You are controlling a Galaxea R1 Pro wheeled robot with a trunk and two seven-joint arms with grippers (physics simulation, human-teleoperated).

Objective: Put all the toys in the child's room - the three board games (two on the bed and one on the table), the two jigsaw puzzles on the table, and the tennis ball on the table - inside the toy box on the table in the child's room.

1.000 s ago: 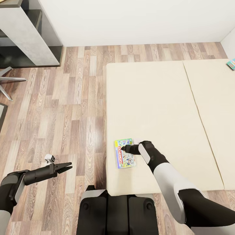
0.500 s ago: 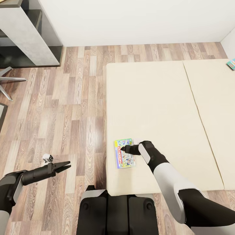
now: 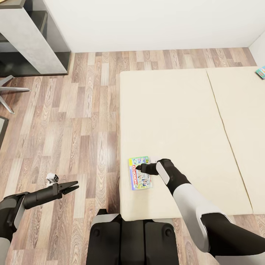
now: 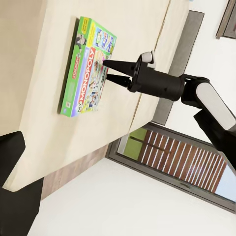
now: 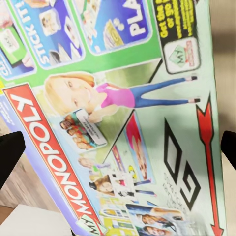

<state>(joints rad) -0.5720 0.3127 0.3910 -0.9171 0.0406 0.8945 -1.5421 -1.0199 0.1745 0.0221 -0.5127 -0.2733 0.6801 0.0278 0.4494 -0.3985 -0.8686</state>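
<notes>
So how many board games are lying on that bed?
2: a Monopoly box near the bed's front left corner, under the right tool, and another game box at the far right edge, partly cut off.

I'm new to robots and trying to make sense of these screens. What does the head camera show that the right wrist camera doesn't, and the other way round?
Head view: part of the cream bed, wood floor, both arms, and a second game box at the bed's far corner. Right wrist view: the box lid's print close up, with a cartoon blonde girl. Both: the Monopoly box lying flat near the bed's edge.
</notes>
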